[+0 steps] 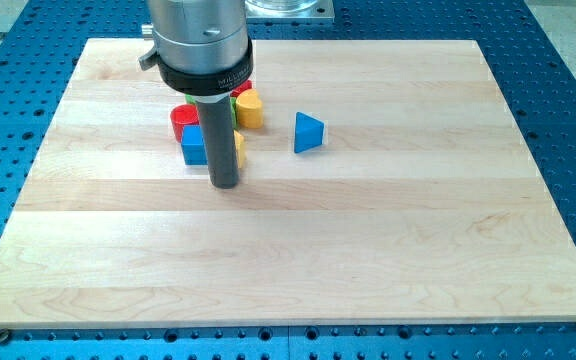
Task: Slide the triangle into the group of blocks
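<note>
A blue triangle block [308,132] lies alone on the wooden board [298,240], right of a group of blocks. The group holds a red cylinder [184,120], a blue block [194,146], a yellow heart [250,109], a yellow block [238,148] partly hidden behind the rod, a green block [194,99] and a red block [241,89] mostly hidden under the arm. My tip [225,185] rests on the board just below the group, left of the triangle and apart from it.
The board lies on a blue perforated table [568,100]. The arm's grey body [196,40] covers the top of the group. A metal base plate [288,10] sits at the view's top edge.
</note>
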You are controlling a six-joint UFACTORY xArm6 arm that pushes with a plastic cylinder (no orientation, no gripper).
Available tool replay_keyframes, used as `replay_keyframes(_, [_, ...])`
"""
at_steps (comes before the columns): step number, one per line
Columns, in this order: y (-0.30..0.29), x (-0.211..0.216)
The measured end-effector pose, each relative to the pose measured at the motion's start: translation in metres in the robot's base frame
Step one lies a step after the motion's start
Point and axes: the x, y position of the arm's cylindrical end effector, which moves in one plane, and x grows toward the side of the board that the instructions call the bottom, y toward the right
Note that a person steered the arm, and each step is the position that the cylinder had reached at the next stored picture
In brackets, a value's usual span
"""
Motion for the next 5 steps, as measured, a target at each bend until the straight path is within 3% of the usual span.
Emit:
replay_keyframes(1, [0.019, 0.021])
replay_keyframes(2, [0.093, 0.039])
replay_keyframes(3, [0.167, 0.006])
replay_keyframes(4, [0.178, -0.067])
replay_keyframes(5, [0.137, -0.067])
